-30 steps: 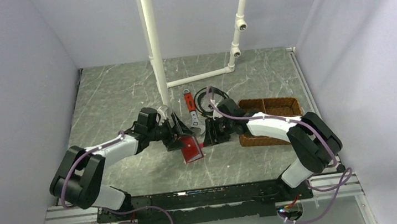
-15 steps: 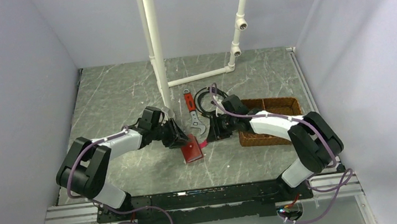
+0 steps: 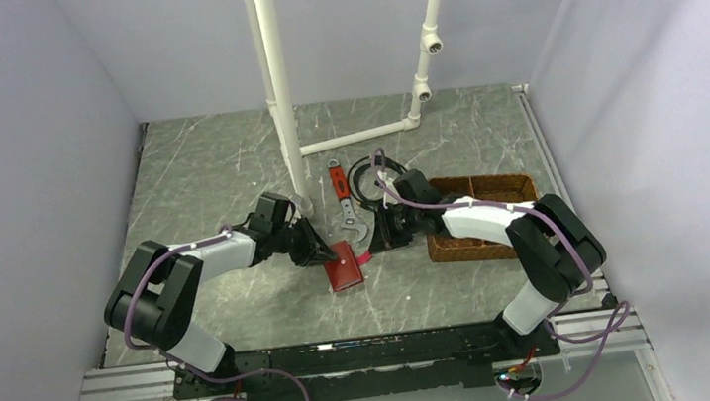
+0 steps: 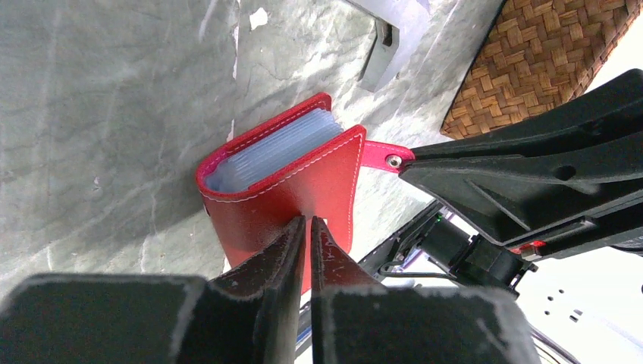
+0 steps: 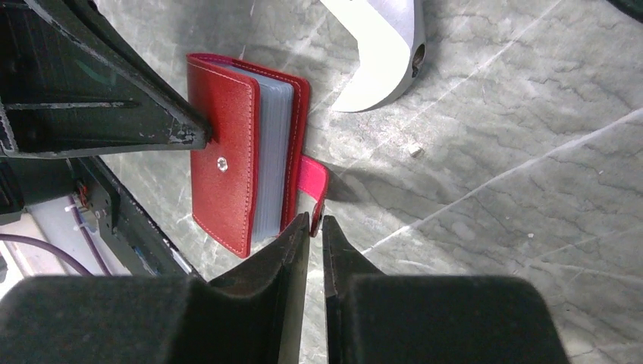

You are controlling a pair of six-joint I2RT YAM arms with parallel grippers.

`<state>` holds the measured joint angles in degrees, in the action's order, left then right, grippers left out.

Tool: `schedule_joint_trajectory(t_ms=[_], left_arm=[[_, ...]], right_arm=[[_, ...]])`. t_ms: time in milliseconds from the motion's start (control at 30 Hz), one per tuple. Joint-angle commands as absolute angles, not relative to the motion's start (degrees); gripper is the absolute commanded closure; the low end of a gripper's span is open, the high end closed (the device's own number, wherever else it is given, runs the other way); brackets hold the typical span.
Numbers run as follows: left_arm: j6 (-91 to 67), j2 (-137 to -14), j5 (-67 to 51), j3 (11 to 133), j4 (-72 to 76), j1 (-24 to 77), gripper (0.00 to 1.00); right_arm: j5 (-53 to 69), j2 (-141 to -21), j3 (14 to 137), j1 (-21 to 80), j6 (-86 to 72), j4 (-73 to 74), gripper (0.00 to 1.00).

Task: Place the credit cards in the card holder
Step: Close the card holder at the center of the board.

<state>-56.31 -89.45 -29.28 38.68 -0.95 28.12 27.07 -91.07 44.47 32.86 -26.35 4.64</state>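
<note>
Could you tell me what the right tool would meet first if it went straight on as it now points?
The right tool would meet the pink snap tab of the card holder, which seems nipped at its very tip.

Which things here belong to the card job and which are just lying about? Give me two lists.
Job in hand:
- red card holder
- left gripper, tips on its cover
- right gripper, pinching its snap tab
- no loose credit cards in view

Lying about:
- red-handled wrench
- black cable coil
- brown woven tray
- white pipe frame
</note>
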Motion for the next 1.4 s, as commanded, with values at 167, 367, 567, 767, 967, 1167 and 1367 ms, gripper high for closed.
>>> schedule_joint_trajectory(t_ms=[167, 367, 567, 767, 967, 1167, 1367], left_arm=[[-55.75, -91.14, -28.33, 37.67, -0.44, 28.48, 0.89], [-55.99, -91.03, -28.31, 37.64, -0.44, 28.56, 0.92], [-55.99, -90.65, -28.04, 37.44, -0.61, 28.6, 0.93], [-56.25, -91.9, -28.05, 38.1, -1.34, 29.02, 0.99], [-56.43, -92.37, -27.18, 38.67, -2.45, 29.68, 1.0], [-56.45, -93.16, -26.81, 39.35, -3.85, 29.96, 1.0], [-56.56, -93.66, -26.84, 39.71, -3.91, 30.06, 1.0]], right_arm=[[27.73, -92.91, 47.46, 32.78, -25.7, 2.07, 1.0], [28.49, -93.5, 47.72, 32.86, -25.01, 2.18, 0.98], [28.84, -93.37, 47.64, 32.84, -24.81, 1.73, 1.0], [35.28, -91.33, 46.02, 32.78, -28.98, -4.7, 1.0], [44.14, -94.61, 44.74, 32.74, -36.97, -14.29, 1.0], [47.86, -97.17, 44.55, 32.88, -39.95, -19.04, 1.0], [49.13, -99.57, 46.14, 32.98, -37.11, -16.89, 1.0]])
